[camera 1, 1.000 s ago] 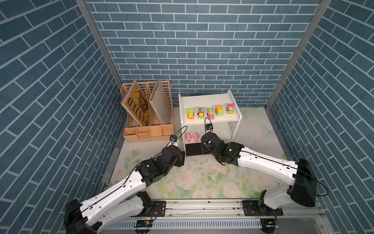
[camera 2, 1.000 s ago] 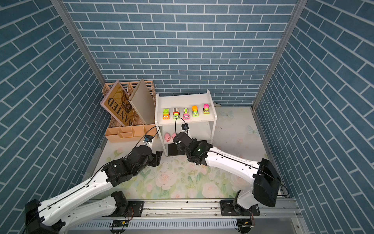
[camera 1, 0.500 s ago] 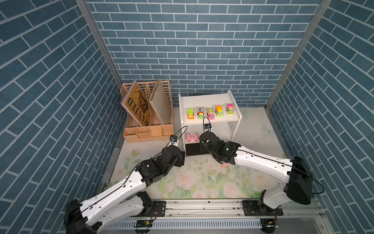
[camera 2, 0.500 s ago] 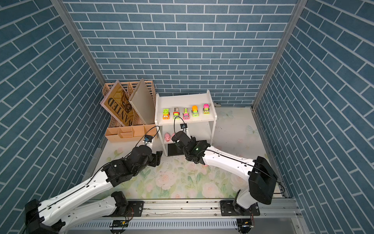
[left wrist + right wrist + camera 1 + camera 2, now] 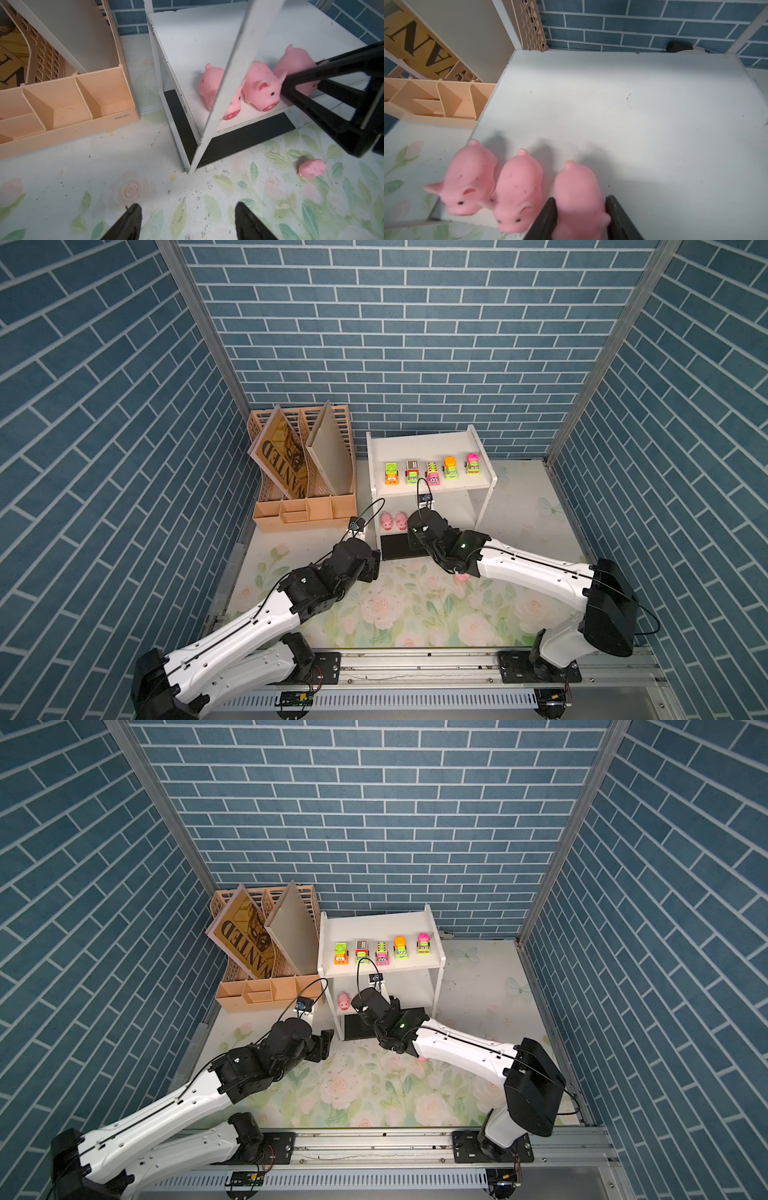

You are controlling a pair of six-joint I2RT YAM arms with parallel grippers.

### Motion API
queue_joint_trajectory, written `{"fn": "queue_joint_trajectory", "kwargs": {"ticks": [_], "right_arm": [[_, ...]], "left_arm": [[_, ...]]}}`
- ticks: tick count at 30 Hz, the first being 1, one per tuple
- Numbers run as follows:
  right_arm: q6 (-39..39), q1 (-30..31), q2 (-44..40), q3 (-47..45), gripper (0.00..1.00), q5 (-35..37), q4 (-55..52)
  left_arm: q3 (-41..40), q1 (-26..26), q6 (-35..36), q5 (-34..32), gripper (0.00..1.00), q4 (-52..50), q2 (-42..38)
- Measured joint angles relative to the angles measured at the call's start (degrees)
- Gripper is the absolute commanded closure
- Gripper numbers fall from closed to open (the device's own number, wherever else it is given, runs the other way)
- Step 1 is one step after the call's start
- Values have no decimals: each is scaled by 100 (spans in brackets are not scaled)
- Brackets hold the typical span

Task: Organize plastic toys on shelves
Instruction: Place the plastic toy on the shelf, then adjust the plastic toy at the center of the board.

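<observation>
Since the right arm is poked into the shelves (image 5: 424, 448), the wrist views tell the most here. The right fingers (image 5: 548, 216) sit on either side of one pink pig (image 5: 579, 197), which stands on the middle board near the front edge with its tail toward the back. They look pressed right up against its flanks, but honestly I can't tell if they're pinching it or just flanking it.

Two more pigs (image 5: 517, 187) stand side by side just beside it, on the organizer side, and those two are about touching each other. A fourth pig (image 5: 311, 168) lies on the floral bench (image 5: 415, 605) in front of the shelves, near the right arm.

Up top, the five toy trucks (image 5: 432, 472) are lined up in a neat row along the front of the top board, noses out. The left fingers (image 5: 133, 216) are spread wide with nothing between them, hovering over the bench just off the shelves' front corner. The peach file organizer (image 5: 307, 506) holding the WANTED sign (image 5: 282, 456) sits right beside the shelves, against the back wall.
</observation>
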Motion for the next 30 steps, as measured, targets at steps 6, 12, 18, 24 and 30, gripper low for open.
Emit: {"fn": "queue_joint_trajectory", "kwargs": {"ticks": [6, 12, 18, 24, 30], "right_arm": [[-4, -4, -306, -310, 51, -245, 85], [44, 20, -1244, -1139, 51, -780, 197], [201, 39, -2498, -2258, 51, -1248, 243], [660, -153, -3082, -2688, 52, -1071, -387], [1023, -852, -2861, -3014, 52, -1008, -857]], "left_arm": [[0, -2, 0, 0, 26, 0, 0], [0, -9, -2, 0, 26, 0, 0], [0, -13, 0, 0, 26, 2, 0], [0, -15, 0, 20, 26, 2, 0], [-20, -20, -2, 44, 26, 33, -2]]}}
